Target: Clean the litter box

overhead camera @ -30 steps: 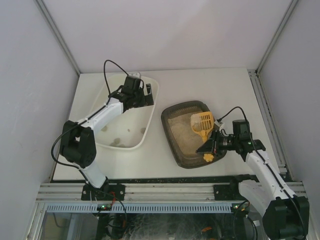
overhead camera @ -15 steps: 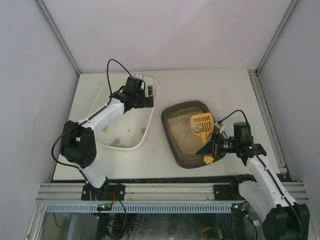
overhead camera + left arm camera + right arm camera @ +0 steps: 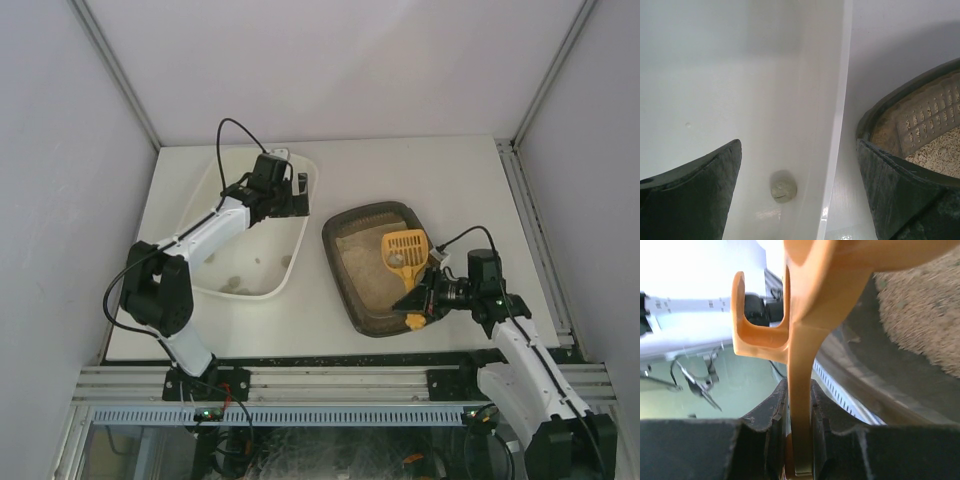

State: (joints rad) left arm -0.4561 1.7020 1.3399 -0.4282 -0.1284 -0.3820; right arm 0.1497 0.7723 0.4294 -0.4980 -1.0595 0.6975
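two containers: white tub [image 3: 297, 250] on the left, litter box [image 3: 336, 258] just beside it on the right, both on the table [image 3: 400, 170] with a narrow gap between them.
litter box contents: pale sandy litter [image 3: 365, 272]; a yellow slotted scoop [image 3: 405, 243] is over its right half.
scoop load: one grey clump [image 3: 397, 258] lies in the bowl; whether the head is clear of the litter i cannot tell.
tub contents: a few grey clumps [image 3: 236, 284] toward the near end, plus one by the right wall in the left wrist view.
right gripper [image 3: 418, 302]: clamped tight on the scoop's handle at the box's near right corner.
left gripper [image 3: 290, 193]: jaws spread wide, holding nothing, over the tub's right rim.
step in hand: by my reading, lifting a sifted clump out of the litter.
next move: likely carry the scoop left across the gap, kept level so the clump stays put, then tip it into the tub; the left gripper sits near that path.
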